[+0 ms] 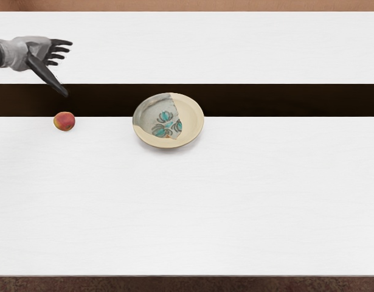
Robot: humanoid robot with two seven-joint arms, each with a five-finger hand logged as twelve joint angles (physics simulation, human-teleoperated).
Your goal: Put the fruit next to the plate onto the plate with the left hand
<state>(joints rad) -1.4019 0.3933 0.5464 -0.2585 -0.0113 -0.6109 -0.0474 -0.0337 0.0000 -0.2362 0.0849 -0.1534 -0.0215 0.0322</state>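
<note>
White bench holds plate and fruit; left robot hand, fingers spread, should lower squarely over the fruit.

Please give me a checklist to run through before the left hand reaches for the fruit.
1. Left hand empty, fingers spread: ok.
2. Fruit resting free on the table, left of the plate and apart from it: ok.
3. Plate holds nothing, so there is room for the fruit: ok.
4. Hand placed at the fruit: not ok; it hangs farther back, apart from it.
5. Nothing lies between fruit and plate: ok.
6. Right hand out of the way: cannot tell, it is not in view.
</note>
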